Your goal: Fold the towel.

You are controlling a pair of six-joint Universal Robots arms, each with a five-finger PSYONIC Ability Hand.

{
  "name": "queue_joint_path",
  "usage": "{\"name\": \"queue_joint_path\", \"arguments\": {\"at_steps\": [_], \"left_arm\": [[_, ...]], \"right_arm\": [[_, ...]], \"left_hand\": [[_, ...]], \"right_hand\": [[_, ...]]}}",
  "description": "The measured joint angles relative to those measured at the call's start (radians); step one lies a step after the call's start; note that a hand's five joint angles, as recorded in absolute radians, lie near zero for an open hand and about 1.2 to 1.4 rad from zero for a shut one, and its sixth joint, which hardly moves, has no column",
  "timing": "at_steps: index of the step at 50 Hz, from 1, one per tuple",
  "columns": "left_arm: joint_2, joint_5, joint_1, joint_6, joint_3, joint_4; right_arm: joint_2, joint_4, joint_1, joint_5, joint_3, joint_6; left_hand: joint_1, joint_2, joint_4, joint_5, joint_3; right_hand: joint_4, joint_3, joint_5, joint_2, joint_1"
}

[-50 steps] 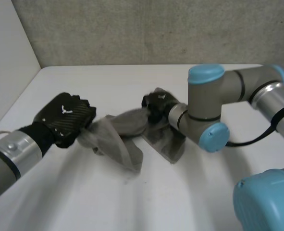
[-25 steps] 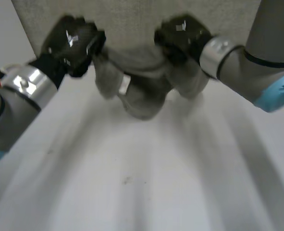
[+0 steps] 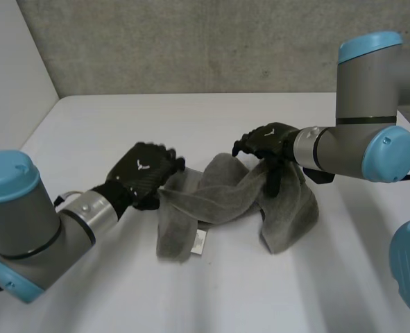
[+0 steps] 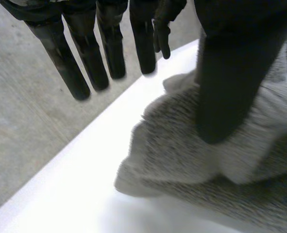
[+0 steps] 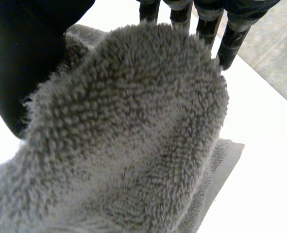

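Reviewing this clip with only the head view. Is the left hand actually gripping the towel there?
Observer: No. In its wrist view the left hand has straight fingers clear of the towel; only its thumb lies on the cloth.
Operator: And the right hand?
Observer: The right hand does hold it. In its wrist view a hump of towel stands between the thumb and the fingers behind it.
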Motion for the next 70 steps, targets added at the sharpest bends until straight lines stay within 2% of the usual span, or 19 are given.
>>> {"name": "queue_joint_path", "arguments": {"at_steps": [4,8,13,20,24,25,27,30,33,35,41,48,61,70], "left_arm": [[0.019,-0.004,-0.003,-0.008,0.045,-0.019],[0.071,-0.006,-0.009,-0.019,0.069,-0.051],[0.142,-0.008,-0.034,-0.078,0.092,-0.103],[0.193,-0.031,-0.072,-0.266,0.131,-0.178],[0.201,-0.089,-0.080,-0.365,0.157,-0.221],[0.199,-0.126,-0.082,-0.396,0.168,-0.238],[0.198,-0.149,-0.083,-0.410,0.174,-0.247],[0.175,-0.276,-0.089,-0.441,0.193,-0.273],[0.154,-0.341,-0.094,-0.443,0.197,-0.279],[0.118,-0.414,-0.102,-0.440,0.200,-0.282],[0.026,-0.478,-0.115,-0.433,0.199,-0.281],[-0.078,-0.481,-0.113,-0.431,0.216,-0.277],[-0.195,-0.474,-0.106,-0.434,0.285,-0.277],[-0.241,-0.473,-0.104,-0.432,0.306,-0.266]], "right_arm": [[-0.049,-0.039,-0.012,0.010,0.036,0.092],[-0.145,-0.119,-0.032,0.014,0.133,0.184],[-0.325,-0.300,-0.051,0.023,0.363,0.288],[-0.552,-0.559,-0.049,0.090,0.729,0.356],[-0.655,-0.680,-0.044,0.158,0.927,0.364],[-0.692,-0.722,-0.042,0.182,0.999,0.363],[-0.711,-0.744,-0.040,0.196,1.039,0.362],[-0.780,-0.814,-0.033,0.229,1.175,0.356],[-0.825,-0.864,-0.023,0.241,1.272,0.350],[-0.860,-0.914,-0.011,0.246,1.360,0.342],[-0.895,-0.961,0.007,0.246,1.478,0.301],[-0.925,-0.930,-0.003,0.243,1.544,0.257],[-0.926,-0.941,0.010,0.220,1.608,0.261],[-0.806,-1.074,0.045,0.210,1.601,0.260]], "left_hand": [[-0.297,-0.295,-0.312,-0.299,-0.313],[-0.352,-0.354,-0.366,-0.348,-0.368],[-0.367,-0.371,-0.383,-0.357,-0.385],[-0.370,-0.372,-0.384,-0.359,-0.389],[-0.370,-0.370,-0.384,-0.359,-0.387],[-0.369,-0.369,-0.383,-0.359,-0.386],[-0.369,-0.369,-0.382,-0.359,-0.386],[-0.367,-0.369,-0.382,-0.359,-0.386],[-0.367,-0.369,-0.382,-0.359,-0.386],[-0.367,-0.369,-0.382,-0.359,-0.386],[-0.367,-0.366,-0.382,-0.359,-0.386],[-0.329,-0.328,-0.344,-0.356,-0.345],[-0.198,-0.197,-0.215,-0.221,-0.213],[0.038,0.035,0.020,0.014,0.017]], "right_hand": [[-0.026,-0.028,-0.021,-0.024,-0.030],[-0.034,-0.036,-0.025,-0.031,-0.040],[-0.036,-0.039,-0.026,-0.034,-0.043],[-0.036,-0.039,-0.026,-0.034,-0.044],[-0.036,-0.039,-0.026,-0.034,-0.045],[-0.036,-0.039,-0.026,-0.034,-0.045],[-0.036,-0.039,-0.026,-0.034,-0.045],[-0.036,-0.039,-0.026,-0.034,-0.045],[-0.036,-0.039,-0.027,-0.034,-0.045],[-0.036,-0.038,-0.027,-0.034,-0.042],[0.050,0.055,0.030,0.061,0.078],[0.192,0.197,0.168,0.195,0.235],[0.112,0.116,0.092,0.122,0.135],[0.106,0.111,0.084,0.115,0.126]]}}
